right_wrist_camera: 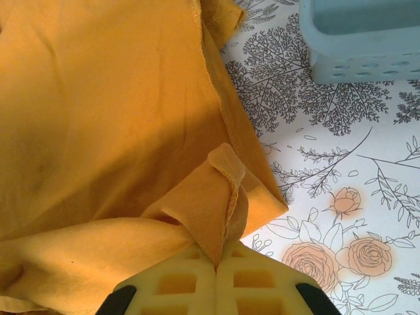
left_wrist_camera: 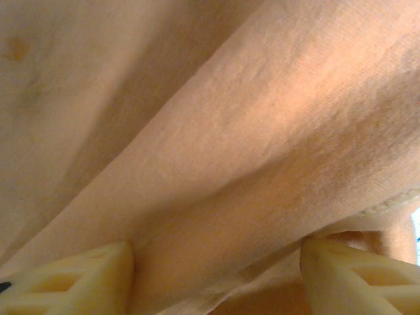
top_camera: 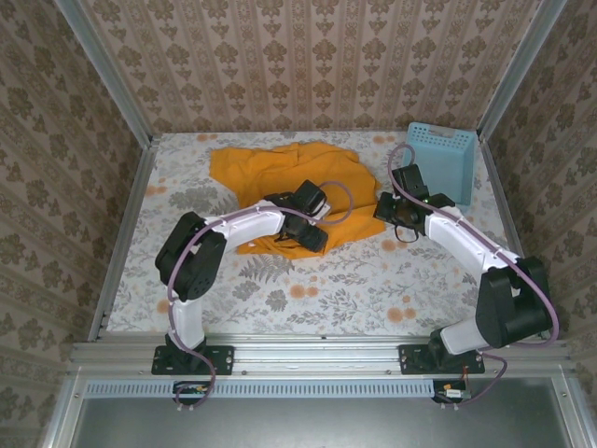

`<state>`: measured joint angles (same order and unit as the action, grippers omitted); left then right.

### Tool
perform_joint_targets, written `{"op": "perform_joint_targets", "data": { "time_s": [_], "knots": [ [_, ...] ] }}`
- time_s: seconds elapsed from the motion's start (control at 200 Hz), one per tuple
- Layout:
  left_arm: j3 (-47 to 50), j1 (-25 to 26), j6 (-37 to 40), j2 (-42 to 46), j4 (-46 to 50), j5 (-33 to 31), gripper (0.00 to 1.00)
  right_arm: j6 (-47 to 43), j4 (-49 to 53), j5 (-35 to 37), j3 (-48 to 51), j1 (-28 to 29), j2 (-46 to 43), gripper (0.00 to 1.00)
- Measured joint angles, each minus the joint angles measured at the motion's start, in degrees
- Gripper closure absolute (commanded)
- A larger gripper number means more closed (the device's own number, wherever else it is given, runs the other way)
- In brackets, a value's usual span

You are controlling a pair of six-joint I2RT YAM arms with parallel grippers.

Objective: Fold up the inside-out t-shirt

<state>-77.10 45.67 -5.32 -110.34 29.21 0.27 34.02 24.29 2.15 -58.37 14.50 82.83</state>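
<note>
The inside-out t-shirt [top_camera: 280, 177] is orange-yellow and lies crumpled at the back middle of the table. My left gripper [top_camera: 312, 239] is down on its near edge. In the left wrist view its fingertips [left_wrist_camera: 98, 275] stand apart, and a thick fold of the t-shirt [left_wrist_camera: 223, 164] runs between them, up against both. My right gripper [top_camera: 384, 213] is at the shirt's right edge. In the right wrist view this gripper [right_wrist_camera: 216, 264] is shut on a pinched, hemmed fold of the t-shirt [right_wrist_camera: 105, 118], lifted slightly off the table.
A light blue lattice basket [top_camera: 440, 161] stands at the back right, just beyond the right gripper, and its wall [right_wrist_camera: 367, 46] is near in the right wrist view. The floral tablecloth [top_camera: 354, 280] is bare in front. Patterned walls enclose the table on three sides.
</note>
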Motion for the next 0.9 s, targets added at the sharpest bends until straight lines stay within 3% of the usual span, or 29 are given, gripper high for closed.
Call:
{"op": "perform_joint_targets", "data": {
  "time_s": [0.075, 0.27, 0.575, 0.9],
  "knots": [
    [-0.1, 0.0, -0.5, 0.0, 0.2, -0.1, 0.67, -0.2, 0.0, 0.1, 0.0, 0.0, 0.0, 1.00],
    [-0.1, -0.3, -1.7, 0.8, 0.1, -2.2, 1.00, -1.0, 0.0, 0.9, 0.0, 0.0, 0.0, 1.00],
    [4.0, -0.4, -3.7, 13.1, -3.2, -3.7, 1.00, -1.7, 0.2, 2.6, 0.0, 0.0, -1.0, 0.93],
    [4.3, -0.3, -7.1, 21.1, -5.2, 2.8, 1.00, -2.3, -0.6, 2.3, 4.6, 0.0, -8.2, 0.61]
  ]
}}
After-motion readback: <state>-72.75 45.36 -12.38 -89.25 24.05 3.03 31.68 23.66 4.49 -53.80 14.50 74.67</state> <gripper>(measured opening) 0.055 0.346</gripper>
